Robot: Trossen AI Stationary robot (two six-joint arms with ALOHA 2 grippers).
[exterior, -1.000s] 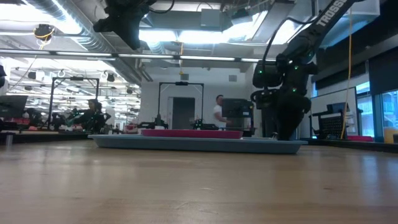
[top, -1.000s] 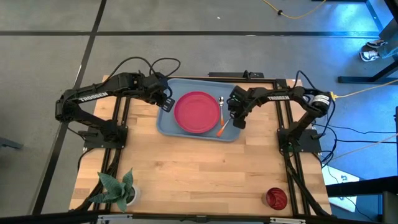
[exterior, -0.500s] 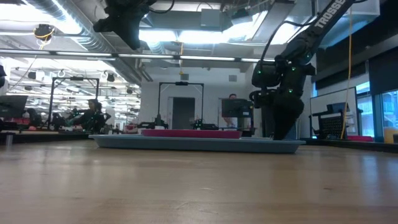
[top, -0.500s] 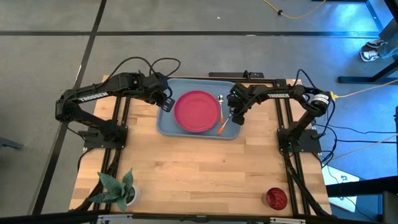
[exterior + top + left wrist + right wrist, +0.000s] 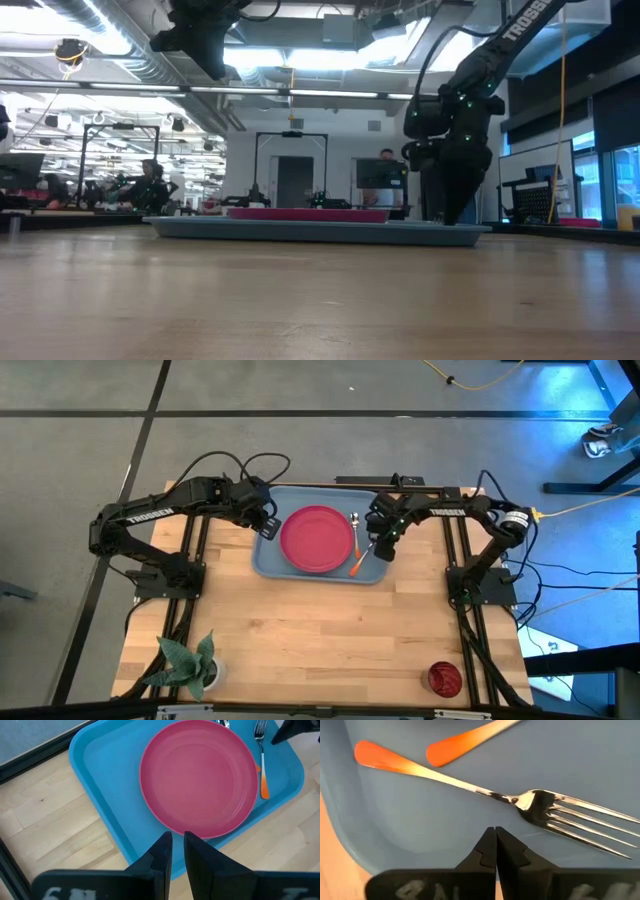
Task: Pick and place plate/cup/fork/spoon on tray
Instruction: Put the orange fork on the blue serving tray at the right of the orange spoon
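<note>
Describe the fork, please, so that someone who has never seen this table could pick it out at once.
Find the light-blue tray at the table's far edge, with the pink plate on it. Two thin orange-handled utensils lie between the plate and the tray's rim on the right arm's side, below the right gripper. The fork is the one with silver prongs; the spoon has a rounded bowl.

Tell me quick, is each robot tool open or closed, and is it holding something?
Left tool: slightly open, holding nothing, hovering at the tray's edge by the plate.
Right tool: closed, holding nothing, just over the tray beside the fork.
</note>
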